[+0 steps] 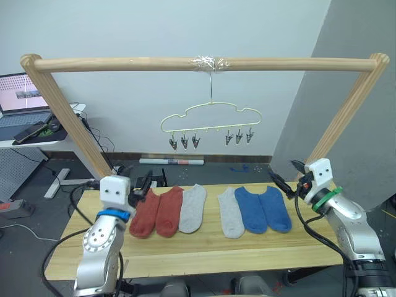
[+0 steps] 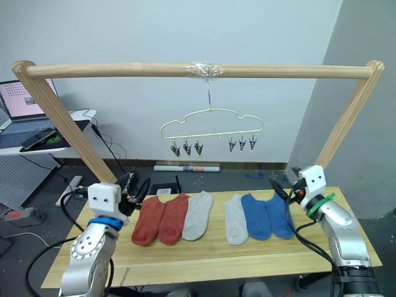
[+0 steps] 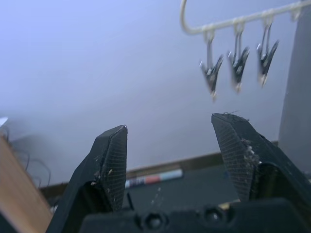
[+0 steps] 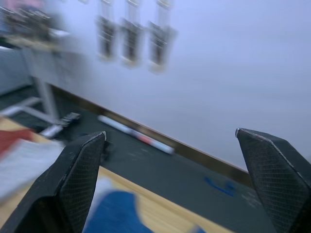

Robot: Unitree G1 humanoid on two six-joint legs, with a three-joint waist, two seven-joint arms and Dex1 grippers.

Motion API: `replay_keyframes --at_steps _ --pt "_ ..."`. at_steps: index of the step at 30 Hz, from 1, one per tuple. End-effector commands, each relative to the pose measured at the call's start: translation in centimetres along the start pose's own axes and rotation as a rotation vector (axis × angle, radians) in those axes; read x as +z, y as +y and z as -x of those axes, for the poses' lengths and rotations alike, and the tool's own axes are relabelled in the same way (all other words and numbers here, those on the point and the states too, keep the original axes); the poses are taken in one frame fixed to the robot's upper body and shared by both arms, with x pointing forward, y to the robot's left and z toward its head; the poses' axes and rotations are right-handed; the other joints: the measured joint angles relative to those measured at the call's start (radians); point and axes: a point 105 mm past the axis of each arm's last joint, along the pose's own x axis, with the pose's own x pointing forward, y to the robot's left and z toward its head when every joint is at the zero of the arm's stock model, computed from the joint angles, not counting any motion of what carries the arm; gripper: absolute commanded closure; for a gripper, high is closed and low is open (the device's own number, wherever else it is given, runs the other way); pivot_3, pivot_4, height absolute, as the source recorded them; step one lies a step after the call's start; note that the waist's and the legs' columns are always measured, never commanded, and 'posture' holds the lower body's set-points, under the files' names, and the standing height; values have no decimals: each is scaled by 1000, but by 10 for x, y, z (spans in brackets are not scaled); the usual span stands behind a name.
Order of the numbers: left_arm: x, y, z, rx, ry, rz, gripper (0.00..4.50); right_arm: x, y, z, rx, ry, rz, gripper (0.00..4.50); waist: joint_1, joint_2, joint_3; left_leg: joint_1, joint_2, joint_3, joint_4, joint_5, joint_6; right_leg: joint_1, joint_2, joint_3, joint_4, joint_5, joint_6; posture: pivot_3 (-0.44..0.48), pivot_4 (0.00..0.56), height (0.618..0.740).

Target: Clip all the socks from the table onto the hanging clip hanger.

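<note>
Six socks lie in a row on the pale wood table: two rust-red socks on the left, two light grey socks in the middle, and two blue socks on the right. The cream wire clip hanger hangs above them from the pole, and nothing is held in its grey clips. My left gripper is open and empty, just left of the red socks. My right gripper is open and empty, at the right edge of the blue socks.
A round wooden pole frame spans the table, its slanted legs standing at both ends. A desk with a laptop stands at the far left. A tube lies on the floor behind the table. A grey partition rises at the right.
</note>
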Motion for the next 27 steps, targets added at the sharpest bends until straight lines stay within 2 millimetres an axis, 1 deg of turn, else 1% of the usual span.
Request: replay_keyframes --at_steps 1,4,5,6,9,14,17,21,25,27 --pt "22 -11 -14 -19 -69 9 1500 46 27 -14 150 -116 33 0 -3 0 6 0 0 0 0 0 0 0 0 0 0 0 0 -86 44 740" --pt "30 -16 -24 -35 -99 39 1500 67 48 -23 244 -164 52 0 -8 -1 13 -1 0 0 0 0 0 -1 0 0 0 0 0 -89 63 740" --pt "31 -17 -26 -35 -103 45 1853 71 52 -25 253 -170 54 0 -10 -2 15 -2 0 0 0 0 0 -1 0 0 0 0 0 -89 68 740" --pt "32 -17 -28 -32 -107 54 2057 75 57 -27 267 -178 57 0 -10 -3 18 -2 0 -1 0 0 0 -1 0 -1 0 1 1 -86 74 740" --pt "34 -24 -37 -40 -106 73 2948 85 69 -32 310 -201 51 0 -10 -4 30 -3 0 -3 -1 -1 0 -1 0 -2 0 1 1 -84 90 740" --pt "34 -29 -49 -47 -107 87 2948 94 87 -34 383 -212 56 0 -10 -4 47 -8 0 -4 0 -1 0 -5 1 -3 -1 2 4 -90 114 740" --pt "34 -31 -57 -51 -110 103 2948 100 94 -36 415 -222 56 0 -11 -5 60 -9 0 -4 0 -1 0 -5 1 -3 -1 2 4 -98 126 740" --pt "34 -32 -66 -50 -117 117 2948 106 98 -38 428 -229 53 0 -13 -5 73 -10 0 -5 0 -1 0 -6 1 -4 -1 2 4 -111 143 740" --pt "35 -31 -76 -46 -128 125 2948 111 100 -40 425 -238 45 0 -14 -5 87 -12 0 -6 0 -1 0 -7 1 -5 -2 4 8 -122 157 740" --pt "37 -32 -81 -52 -134 128 2948 114 100 -40 422 -244 37 0 -14 -5 94 -13 0 -7 0 -1 0 -7 1 -5 -2 4 8 -123 157 740"
